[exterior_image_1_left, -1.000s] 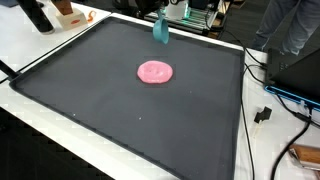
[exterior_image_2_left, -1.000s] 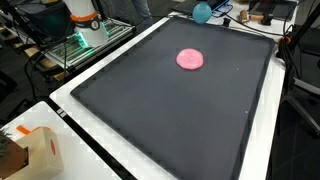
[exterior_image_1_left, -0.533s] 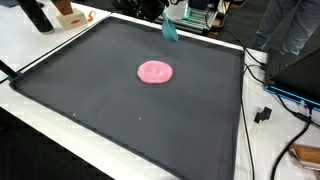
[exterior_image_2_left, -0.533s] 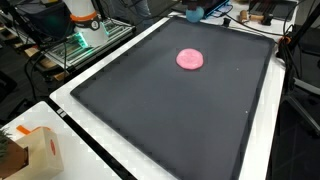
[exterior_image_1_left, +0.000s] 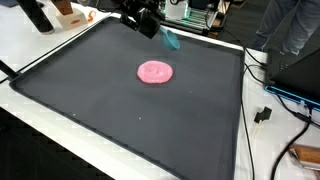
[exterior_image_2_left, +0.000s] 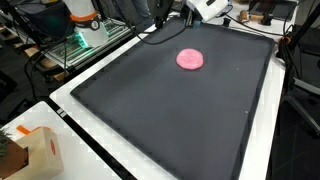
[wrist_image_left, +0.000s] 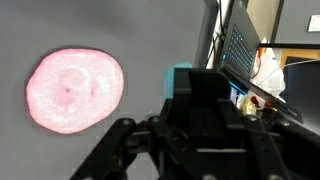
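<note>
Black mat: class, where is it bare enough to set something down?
The black mat is bare on every side of the pink round disc, out to its borders. Crowded only at the far edge, where the gripper holds a teal object.

In the wrist view your gripper (wrist_image_left: 188, 100) was a dark blur that filled the lower half and ran off the bottom edge, and its fingertips could not be made out. It hid most of the teal thing (wrist_image_left: 180, 78), so you could not tell whether the jaws were clamped on it. The pink disc (wrist_image_left: 75, 90) was soft-edged there. In an exterior view the arm (exterior_image_1_left: 130, 8) was cut off by the top edge, and the teal thing (exterior_image_1_left: 171, 39) was too small to name. In an exterior view the gripper (exterior_image_2_left: 170, 10) was clipped by the top edge.
</note>
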